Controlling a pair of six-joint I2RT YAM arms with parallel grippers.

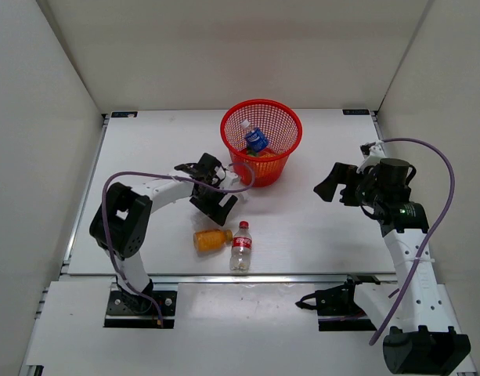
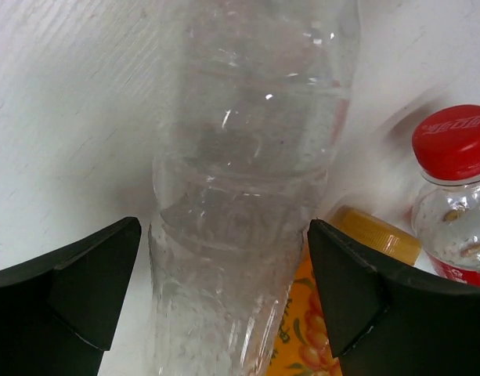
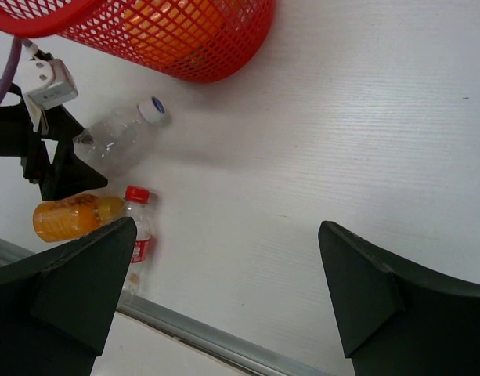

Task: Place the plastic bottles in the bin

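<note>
The clear bottle (image 2: 247, 157) is lying on the counter (image 1: 318, 235) squarely between the left jaws. These are standing wide and released, with one finger on each side of its body, and neither appears to be pressing it. Its long axis is running straight ahead from those jaws, across the line they would be closing along, and its white cap is pointing away toward the bin (image 1: 275, 166). The orange bottle (image 1: 212, 239) and the cola (image 1: 240, 245) are lying just outside one finger, near enough to be a likely snag. The right jaws are also hanging released and empty, well apart from every bottle. The left arm (image 1: 165, 190) is therefore sitting far nearer, and a plain squeeze is probably all that is needed.
</note>
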